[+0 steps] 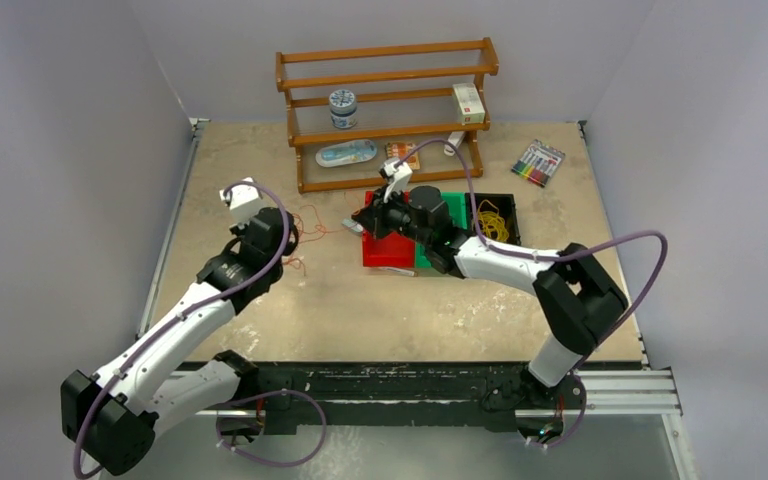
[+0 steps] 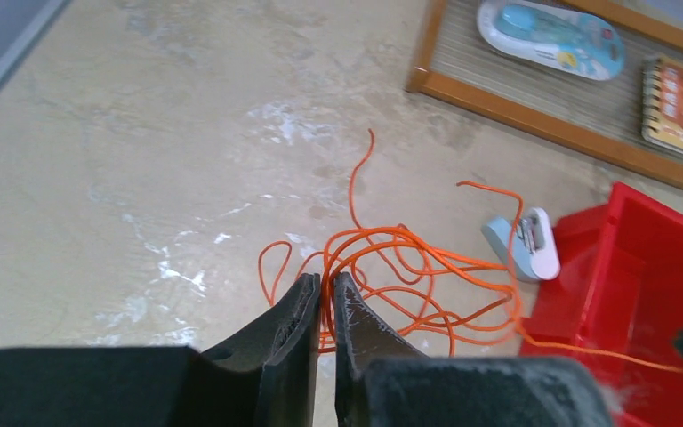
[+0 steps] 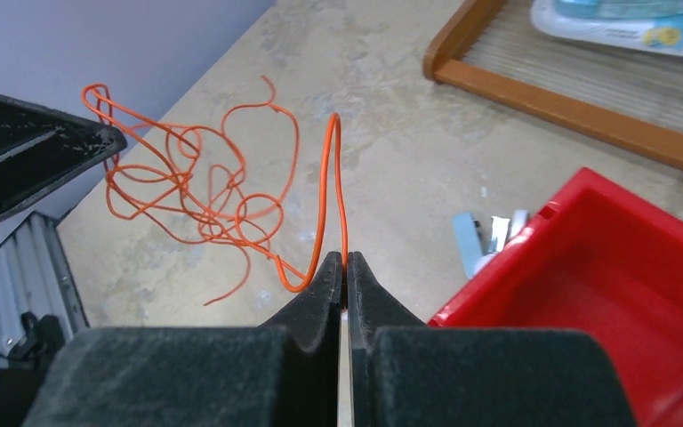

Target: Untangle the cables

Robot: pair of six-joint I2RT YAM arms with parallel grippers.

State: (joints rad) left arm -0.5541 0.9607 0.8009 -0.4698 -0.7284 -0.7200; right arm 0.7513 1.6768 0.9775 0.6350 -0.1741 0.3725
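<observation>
A thin orange cable [image 1: 310, 228] hangs as a loose tangle between my two grippers, left of the red bin [image 1: 388, 250]. My left gripper [image 2: 326, 283] is slightly open around strands at the near edge of the orange tangle [image 2: 409, 271]. My right gripper [image 3: 344, 260] is shut on one orange strand that arches up and runs off to the tangle [image 3: 196, 187]. In the top view the left gripper [image 1: 288, 240] and right gripper [image 1: 360, 226] face each other a short way apart. A yellow cable [image 1: 492, 222] lies coiled in the black bin. No dark cable shows.
A small white and blue stapler-like object [image 2: 523, 245] lies on the table next to the red bin [image 2: 649, 285]. A green bin [image 1: 438, 215] and a black bin [image 1: 505, 203] adjoin it. A wooden rack [image 1: 385, 110] stands behind, and markers [image 1: 538, 162] lie at the back right.
</observation>
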